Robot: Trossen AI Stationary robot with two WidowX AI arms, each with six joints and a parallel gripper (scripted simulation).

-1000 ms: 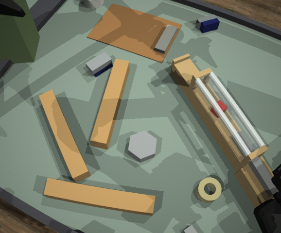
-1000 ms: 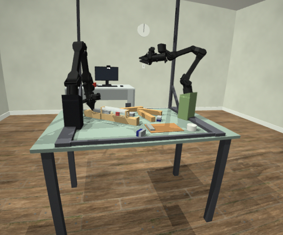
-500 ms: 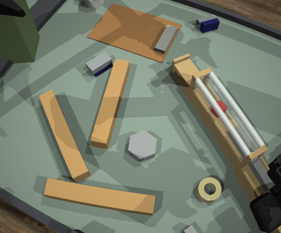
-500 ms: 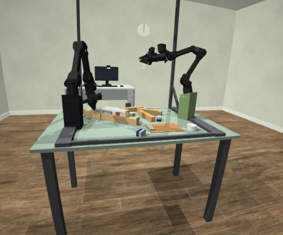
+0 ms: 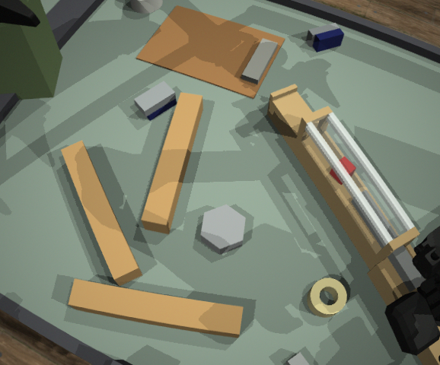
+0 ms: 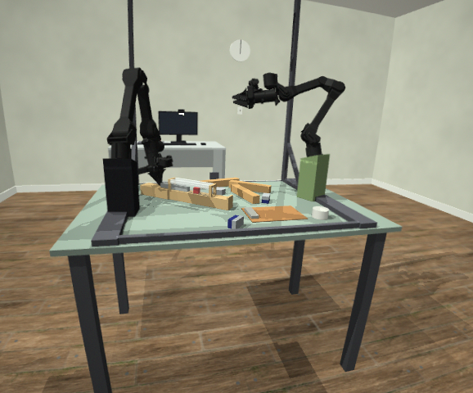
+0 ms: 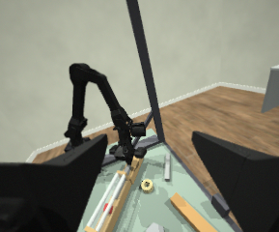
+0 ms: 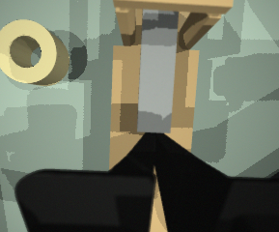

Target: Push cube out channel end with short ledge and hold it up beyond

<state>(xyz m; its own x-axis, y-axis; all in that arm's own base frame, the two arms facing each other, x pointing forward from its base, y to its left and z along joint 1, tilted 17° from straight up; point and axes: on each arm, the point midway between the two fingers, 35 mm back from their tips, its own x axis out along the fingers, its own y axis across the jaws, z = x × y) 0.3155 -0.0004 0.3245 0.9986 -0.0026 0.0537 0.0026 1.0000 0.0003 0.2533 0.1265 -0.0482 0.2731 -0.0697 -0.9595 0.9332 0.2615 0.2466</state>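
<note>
the red cube [image 5: 347,165] [image 6: 195,190] [image 7: 107,209] sits inside the wooden channel [image 5: 320,172] [image 6: 203,201] [image 7: 122,198] [image 8: 117,72], under the roof with the white rails and short of the lipped end. the channel lies on the table [image 5: 94,118] [image 6: 224,249] [image 7: 153,208] [image 8: 236,145], toward the edge with the black base [image 6: 120,186]. a grey bar [image 5: 405,267] [image 6: 179,187] [image 8: 157,72] lies lengthwise in it, partly under the roof and partly out over the ledge away from the lip.

the right pincer [image 5: 425,288] [image 6: 159,182] [image 7: 129,165] [image 8: 153,135] is closed on nothing, tips down at the bar's outer end; i cannot tell whether they touch it. the left pincer [image 6: 233,98] [image 7: 150,136] is open and holds nothing, high above the table.

near the front edge in the exterior view, an orange mat [image 5: 196,42] [image 6: 277,213] carries a flat grey strip [image 5: 260,61] [image 6: 251,212], and a blue and grey block [image 5: 326,38] [image 6: 235,221] stands between the mat and the black base's front corner. a yellow ring [image 5: 314,296] [image 7: 143,186] [image 8: 1,50] lies beside the channel, near its lipless end.
</note>
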